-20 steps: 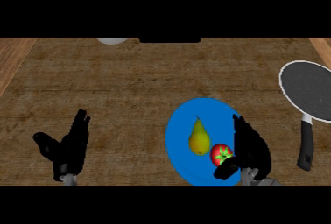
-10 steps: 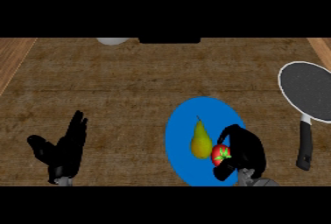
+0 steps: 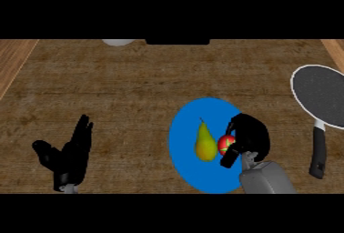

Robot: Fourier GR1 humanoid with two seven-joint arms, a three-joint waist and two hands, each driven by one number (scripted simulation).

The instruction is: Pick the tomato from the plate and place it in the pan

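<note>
R hand (image 3: 250, 136) now curled on tomato (image 3: 225, 144); pear (image 3: 204, 143) just beside, on plate (image 3: 194, 118); L hand (image 3: 67, 157) open.

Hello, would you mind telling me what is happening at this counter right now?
The right robot hand has its fingers curled round the small red tomato on the blue round plate, beside a yellow pear. The tomato is not yet in the dark round pan with a white rim at the right. The left robot hand rests open at the lower left.
</note>
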